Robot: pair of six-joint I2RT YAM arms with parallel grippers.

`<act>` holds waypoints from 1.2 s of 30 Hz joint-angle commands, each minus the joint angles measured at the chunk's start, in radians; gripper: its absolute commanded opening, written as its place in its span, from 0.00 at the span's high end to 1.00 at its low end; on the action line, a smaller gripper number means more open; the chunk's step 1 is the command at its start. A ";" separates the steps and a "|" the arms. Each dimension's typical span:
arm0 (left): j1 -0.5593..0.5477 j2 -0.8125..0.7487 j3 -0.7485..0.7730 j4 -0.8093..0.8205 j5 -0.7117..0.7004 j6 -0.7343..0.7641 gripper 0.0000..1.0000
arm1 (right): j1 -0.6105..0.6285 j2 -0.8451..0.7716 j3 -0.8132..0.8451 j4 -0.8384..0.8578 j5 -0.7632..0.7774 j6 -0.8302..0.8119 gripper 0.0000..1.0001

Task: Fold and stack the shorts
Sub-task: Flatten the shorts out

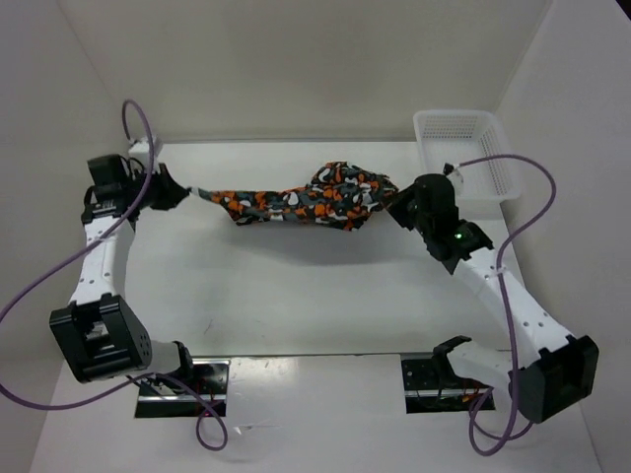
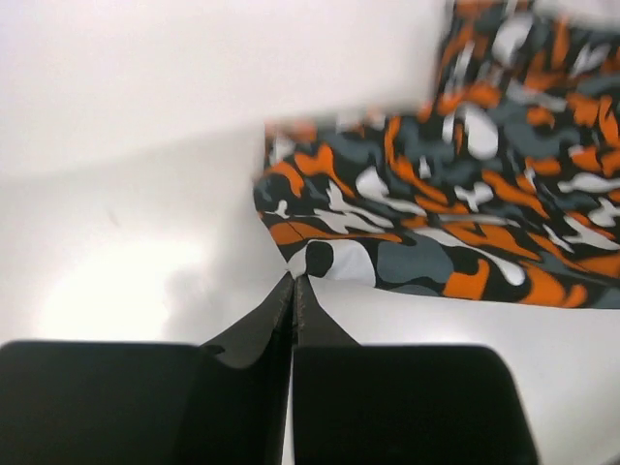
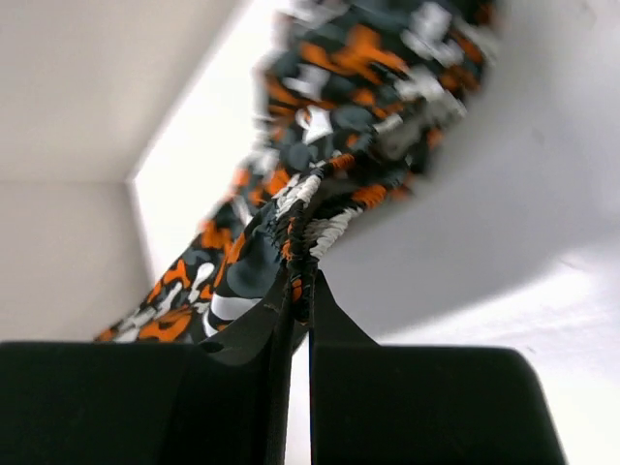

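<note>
Shorts [image 1: 301, 202] are strung between the two arms over the far half of the table [image 1: 296, 305], roughly midway across it. The cloth is pulled into a narrow twisted band toward the left and bunches wider toward the right. A soft shadow on the table nearer than the cloth suggests the shorts are lifted off it, at least through the middle. Whether any part touches the table cannot be told.

Likely reason for the hold: with one end in each arm, the cloth is drawn taut so it can be spread flat before the first fold. It does not look flat yet, since the band is twisted and the right end is crumpled. The fold itself seems not yet begun.

Left fingers [image 2: 257, 329] are pressed together with no gap visible, their tips nipping a corner of the printed cloth. The rest of the shorts runs away up and to the right in the left wrist view.

Right fingers [image 3: 334, 329] are likewise pressed together, clamped on a gathered, ribbed edge that looks like the waistband. The cloth trails away beyond them.

A white basket [image 1: 463, 148] sits at the far right corner, just behind the right arm and apart from the shorts.
</note>
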 commanded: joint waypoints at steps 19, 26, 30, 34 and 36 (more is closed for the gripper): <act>0.098 -0.275 0.784 0.235 0.173 0.026 1.00 | -0.018 -0.132 0.968 -0.595 -0.315 -0.533 1.00; 0.098 -0.287 0.689 0.225 0.233 0.026 1.00 | -0.018 -0.162 0.860 -0.594 -0.363 -0.528 1.00; 0.076 -0.320 0.405 0.182 0.291 0.026 1.00 | -0.018 -0.201 0.665 -0.493 -0.418 -0.494 1.00; 0.076 -0.274 0.356 0.090 0.291 0.026 1.00 | -0.018 -0.129 0.583 -0.408 -0.479 -0.485 1.00; 0.076 -0.245 0.370 0.074 0.291 0.026 1.00 | -0.018 -0.083 0.583 -0.367 -0.489 -0.496 1.00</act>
